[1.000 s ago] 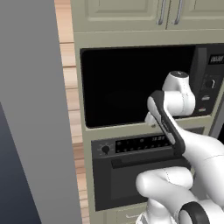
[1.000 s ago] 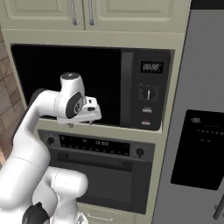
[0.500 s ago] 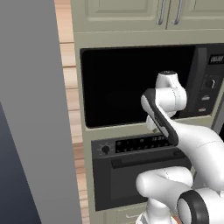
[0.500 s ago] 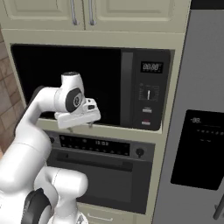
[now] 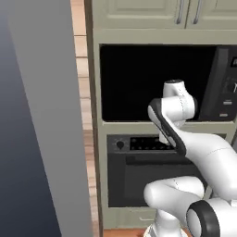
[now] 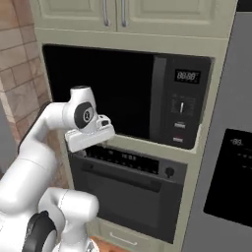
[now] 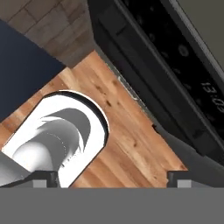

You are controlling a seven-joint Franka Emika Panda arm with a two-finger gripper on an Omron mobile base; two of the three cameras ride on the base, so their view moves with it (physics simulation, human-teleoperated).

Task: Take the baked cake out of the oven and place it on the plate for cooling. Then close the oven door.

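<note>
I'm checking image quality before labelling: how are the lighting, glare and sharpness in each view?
Left base view: flat, even light, no glare; the microwave glass is plain black, and the oven front is soft-edged. Right base view: same even light, the microwave display readable but slightly blurred. Hand view: the wood floor is sharp, the oven control strip dim, and the fingers show as small dark tips.

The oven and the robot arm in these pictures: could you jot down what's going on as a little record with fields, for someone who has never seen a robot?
oven: black-fronted, built into the cream cabinet wall below the microwave
oven door: shut, handle bar across its top
control strip: knob at each end, display between
arm: raised in front of the oven and microwave
gripper: open, holding nothing, pointing down at the wooden floor beside the oven front
refrigerator: dark panel, right of the oven
upper cabinets: closed, above the microwave
</note>
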